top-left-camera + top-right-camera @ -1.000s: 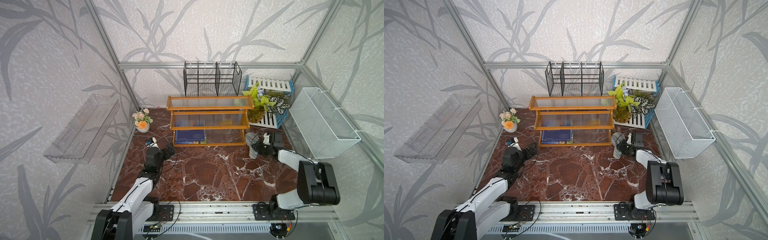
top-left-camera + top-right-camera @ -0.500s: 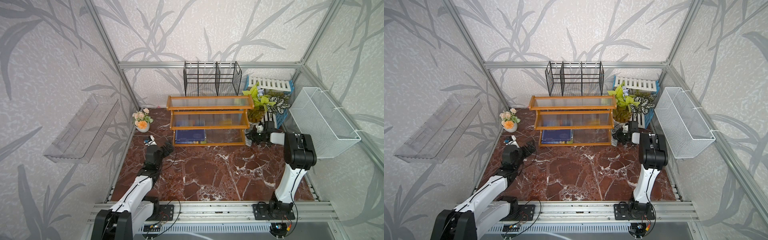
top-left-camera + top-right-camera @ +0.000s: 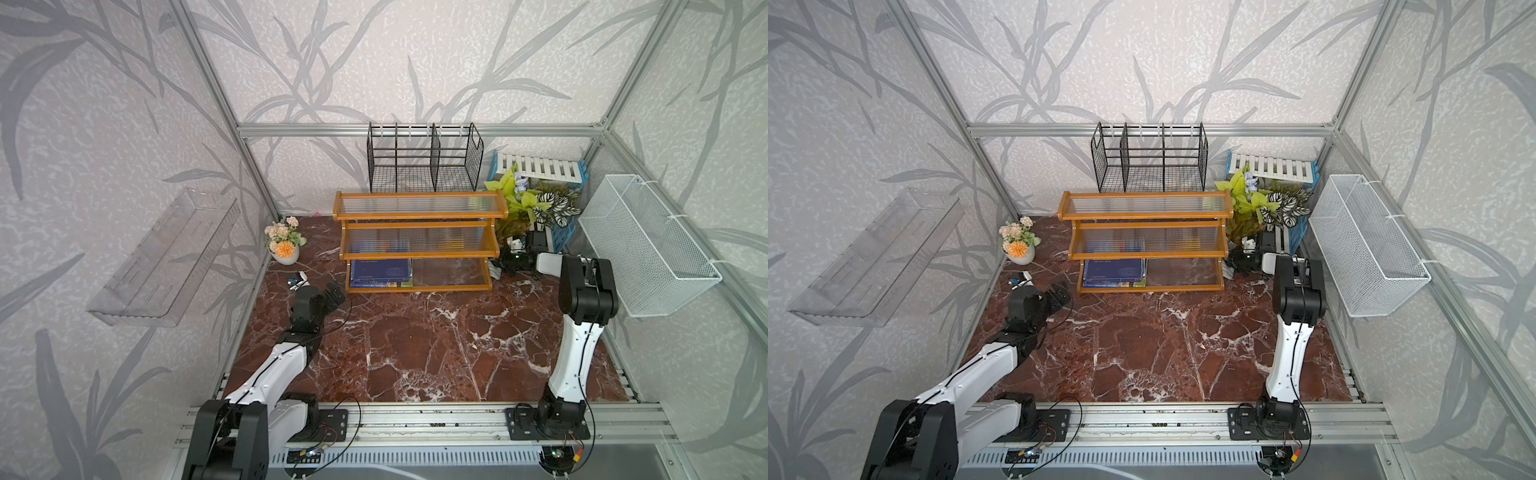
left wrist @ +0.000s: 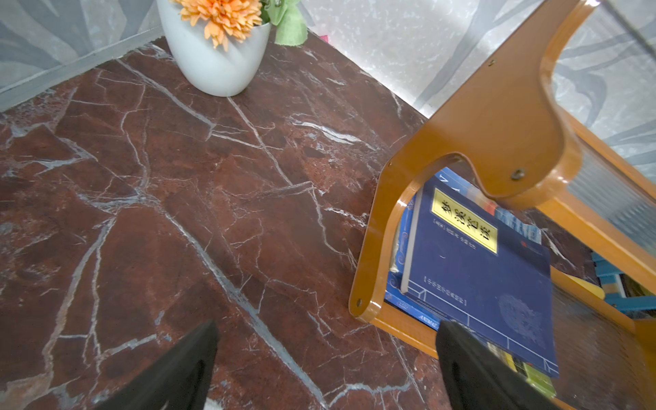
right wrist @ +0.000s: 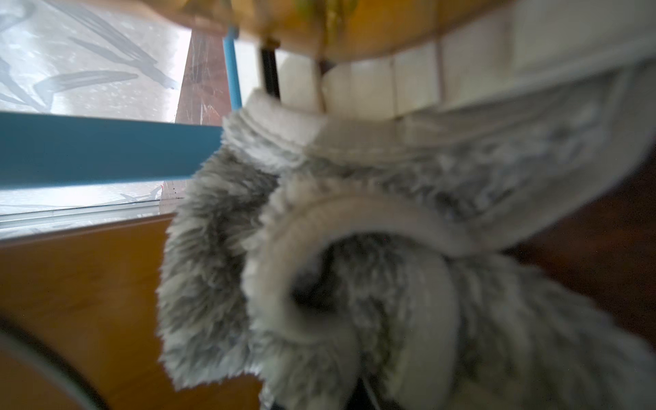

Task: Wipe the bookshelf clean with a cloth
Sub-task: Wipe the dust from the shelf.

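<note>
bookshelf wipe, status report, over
Left gripper fingers wide, empty, by left end of bookshelf. Right gripper shut on cloth at its right end. Books on bottom shelf, plant close beside right arm.

The bookshelf [image 3: 419, 243] stands at the back of the table [image 3: 415, 345], midway across. Behind it, against the rear wall, sits a wire divider rack [image 3: 424, 166]. A flower pot [image 3: 284, 249] stands left of the bookshelf; leafy plants [image 3: 528, 203] crowd its right end, with a slatted panel [image 3: 540, 168] behind them. Books [image 3: 380, 272] lie in the left half of the lowest tier. A wall tray [image 3: 166, 257] hangs on the left wall, a mesh basket [image 3: 648, 245] on the right. The left gripper [image 3: 334, 293] is just before the bookshelf's left end; the right gripper [image 3: 505, 262] and the cloth [image 3: 494, 272] are at its right end
</note>
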Available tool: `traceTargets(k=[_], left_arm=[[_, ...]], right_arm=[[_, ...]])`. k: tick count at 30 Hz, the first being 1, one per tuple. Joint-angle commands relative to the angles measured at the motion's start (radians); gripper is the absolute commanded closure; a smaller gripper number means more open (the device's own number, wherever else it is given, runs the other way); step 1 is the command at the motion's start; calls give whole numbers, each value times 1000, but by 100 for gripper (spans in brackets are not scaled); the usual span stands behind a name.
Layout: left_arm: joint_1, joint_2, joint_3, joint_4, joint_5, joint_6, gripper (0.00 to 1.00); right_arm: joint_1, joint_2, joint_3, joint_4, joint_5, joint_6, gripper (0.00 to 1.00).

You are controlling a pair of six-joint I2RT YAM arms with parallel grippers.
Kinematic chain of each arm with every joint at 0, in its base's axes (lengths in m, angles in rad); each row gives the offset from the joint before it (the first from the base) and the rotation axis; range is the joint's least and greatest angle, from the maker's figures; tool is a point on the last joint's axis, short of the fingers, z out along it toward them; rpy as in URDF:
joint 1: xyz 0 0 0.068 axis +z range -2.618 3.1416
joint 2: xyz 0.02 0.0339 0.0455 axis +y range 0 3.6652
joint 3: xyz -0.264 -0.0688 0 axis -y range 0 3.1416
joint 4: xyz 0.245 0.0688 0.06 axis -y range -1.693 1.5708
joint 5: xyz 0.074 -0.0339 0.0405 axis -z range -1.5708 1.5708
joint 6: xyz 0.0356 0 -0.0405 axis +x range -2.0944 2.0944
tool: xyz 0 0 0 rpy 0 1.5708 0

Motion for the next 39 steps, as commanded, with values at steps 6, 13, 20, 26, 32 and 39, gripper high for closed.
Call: traceTargets(k=[6, 13, 20, 26, 32, 39], left_arm=[[20, 51, 44, -33, 0, -51, 0], [31, 5, 37, -54, 23, -45, 0], [31, -47, 16, -78, 38, -47, 0], [31, -130, -13, -100, 63, -58, 0], [30, -201, -32, -130, 151, -46, 0], [17, -337, -84, -173, 200, -77, 0]], right_arm=[[33, -80, -173, -54, 25, -36, 100], [34, -237, -386, -33, 127, -20, 100], [35, -420, -565, -51, 206, -33, 100], [116, -663, -714, -69, 303, -46, 100], [315, -850, -752, -110, 426, -79, 100], [545, -886, -725, -73, 411, -98, 100]])
